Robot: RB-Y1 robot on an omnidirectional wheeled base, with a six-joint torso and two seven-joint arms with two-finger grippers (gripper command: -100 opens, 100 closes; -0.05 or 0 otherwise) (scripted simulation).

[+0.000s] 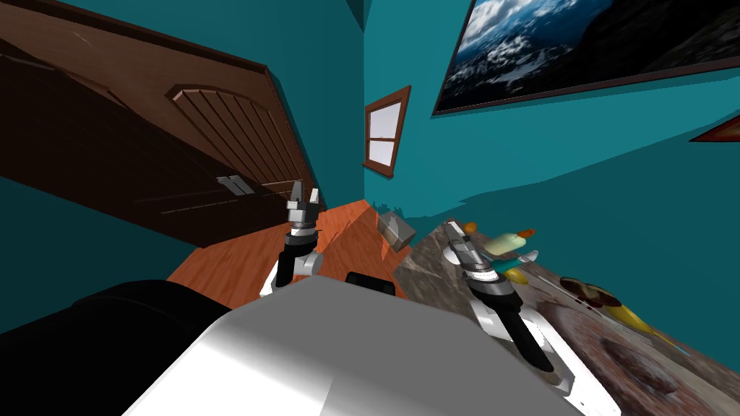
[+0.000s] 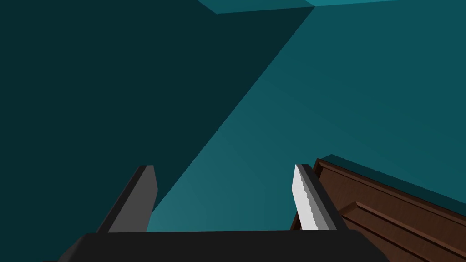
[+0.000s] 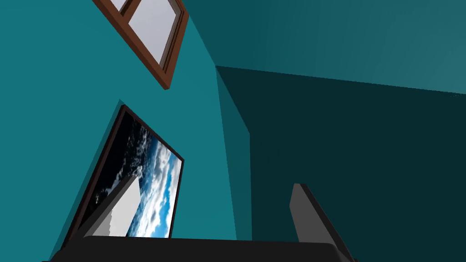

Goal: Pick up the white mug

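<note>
Mottled countertop (image 1: 426,271) under right gripper (image 1: 453,228); left gripper (image 1: 305,192) above floor (image 1: 231,260); both parted.

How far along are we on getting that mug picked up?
Done: nothing yet. In hand: nothing; the left gripper and right gripper are both open and empty, raised toward the walls. The right one hangs over the mottled counter, near a cream bottle; I cannot make out a mug there. Left: find it, reach, grip, lift.
</note>
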